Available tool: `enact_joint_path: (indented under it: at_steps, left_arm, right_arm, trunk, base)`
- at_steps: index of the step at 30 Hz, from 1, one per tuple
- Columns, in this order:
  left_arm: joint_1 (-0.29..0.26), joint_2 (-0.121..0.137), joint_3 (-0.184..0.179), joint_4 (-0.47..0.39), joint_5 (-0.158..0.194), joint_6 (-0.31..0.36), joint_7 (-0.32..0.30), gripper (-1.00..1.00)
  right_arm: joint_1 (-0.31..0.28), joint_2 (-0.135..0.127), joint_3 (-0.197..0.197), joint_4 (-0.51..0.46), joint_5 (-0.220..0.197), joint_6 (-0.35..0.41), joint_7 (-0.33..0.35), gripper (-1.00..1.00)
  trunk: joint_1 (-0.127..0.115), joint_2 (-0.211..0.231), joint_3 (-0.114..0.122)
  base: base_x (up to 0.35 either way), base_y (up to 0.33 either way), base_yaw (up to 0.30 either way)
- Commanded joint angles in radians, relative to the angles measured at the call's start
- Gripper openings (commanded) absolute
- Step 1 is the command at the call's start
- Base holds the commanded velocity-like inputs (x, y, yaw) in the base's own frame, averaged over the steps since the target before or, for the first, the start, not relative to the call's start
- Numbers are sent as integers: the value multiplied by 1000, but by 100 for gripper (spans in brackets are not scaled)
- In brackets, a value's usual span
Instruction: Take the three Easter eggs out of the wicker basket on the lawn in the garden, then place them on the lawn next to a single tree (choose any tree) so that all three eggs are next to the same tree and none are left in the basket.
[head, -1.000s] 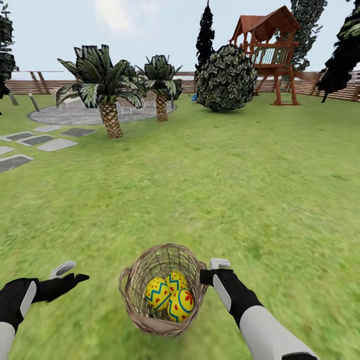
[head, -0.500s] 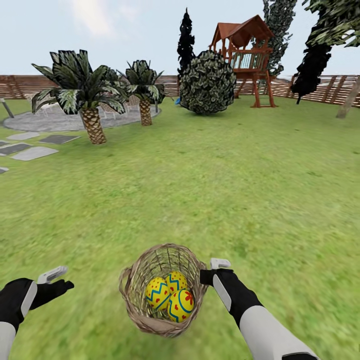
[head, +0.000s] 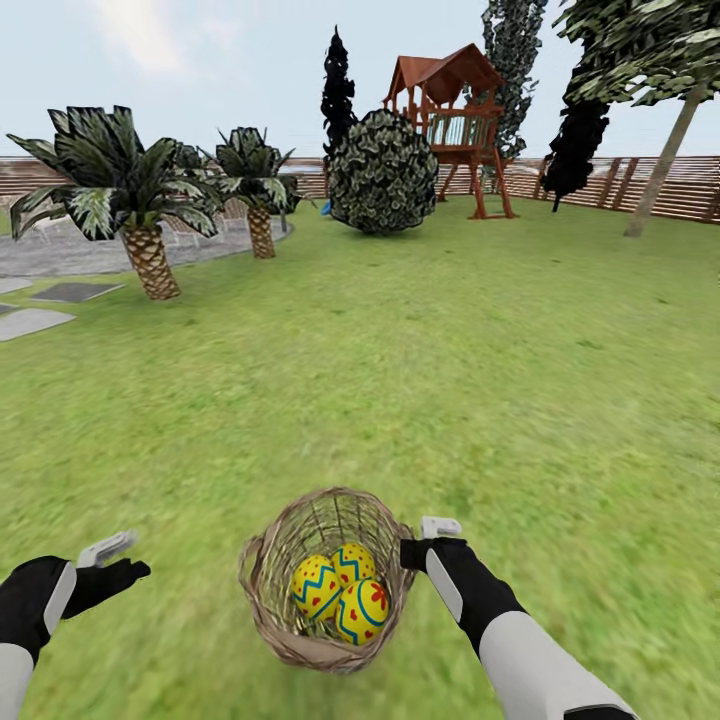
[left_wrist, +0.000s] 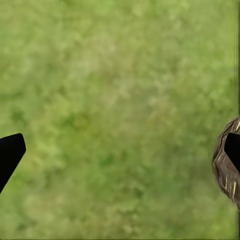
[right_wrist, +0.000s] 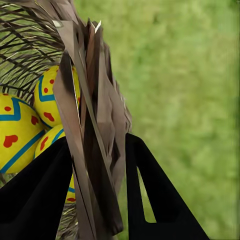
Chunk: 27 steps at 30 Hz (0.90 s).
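The lawn (head: 480, 380) spreads wide and mottled green across the garden, closed at the back by one brown slat fence (head: 600, 180). One red-brown play tower (head: 452, 110) stands before that fence. One tree (head: 655, 150) with a bare, pale, leaning trunk and a light-green crown rises at the far right. Three tall, narrow dark-leaved trees (head: 338, 90) stand along the back, and one round dark bush (head: 383, 172) sits just in front of the tower. Two palms (head: 125, 195) grow at the left beside a grey paved circle (head: 60, 250), with grey stepping slabs (head: 40, 305) near them.

One wicker basket (head: 268, 590) sits close in the foreground, tilted, and the three Easter eggs (head: 340, 598) lie together inside it, touching one another.

The right gripper (right_wrist: 92, 192) is clamped on the basket's rim: in the right wrist view one black finger lies inside the weave next to the eggs and the other outside, with the twig wall pinched between them. From the head view that grip is on the rim's right side. The left gripper (head: 118, 562) hangs over the grass to the basket's left, apart from it; in the left wrist view its fingertips (left_wrist: 10, 155) stand wide apart with nothing between them but grass, and the basket's side shows at one edge.
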Motion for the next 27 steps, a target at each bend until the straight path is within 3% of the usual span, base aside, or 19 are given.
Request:
enact_joint_path:
  at_steps: [1,13,27]
  left_arm:
    - [-1,0,3,-1,-1,5,-4,100]
    - [-1,0,3,-1,-1,5,-7,100]
    - [-1,-1,4,-1,1,5,-15,100]
  right_arm:
    - [-1,0,3,-2,-19,2,-8,-100]
    - [-1,0,3,-2,-19,2,-8,-100]
    - [-1,0,3,-2,-19,2,-8,-100]
  trunk:
    - [0,0,-1]
    - [0,0,3]
    - [-46,84,46]
  base:
    - [317,0,-13]
    - [319,0,-48]
    - [15,0,-61]
